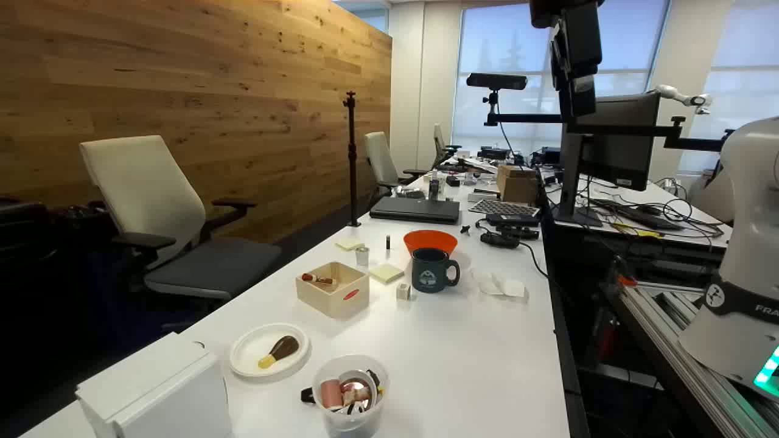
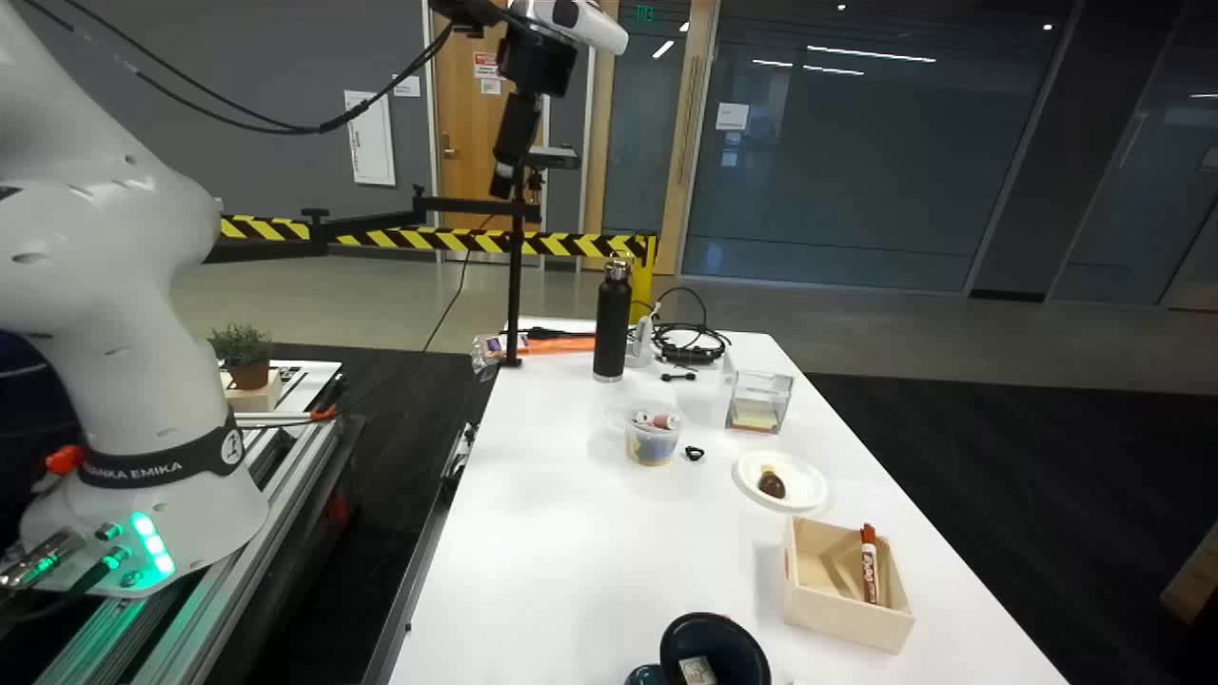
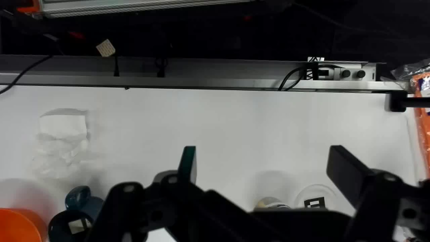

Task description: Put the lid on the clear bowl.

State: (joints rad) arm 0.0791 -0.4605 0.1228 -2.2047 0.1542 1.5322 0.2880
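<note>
White counter point(image 3: 231, 124) runs beneath the hand point(image 3: 263, 163), which hangs empty and spread wide; below it the lid point(image 3: 316, 199), marked in black and white, lies just beside the clear bowl point(image 2: 653, 442).

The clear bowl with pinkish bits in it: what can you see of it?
The clear bowl is round and see-through, apparently plastic, wider at the rim than the base. It stands upright and open-topped on the white table. Inside sit a pinkish cylinder, a shiny round piece and more that is too jumbled to name. The lid lies beside it, and a small black object rests nearby. The hand doesn't touch it but hides most of it in the wrist view.
</note>
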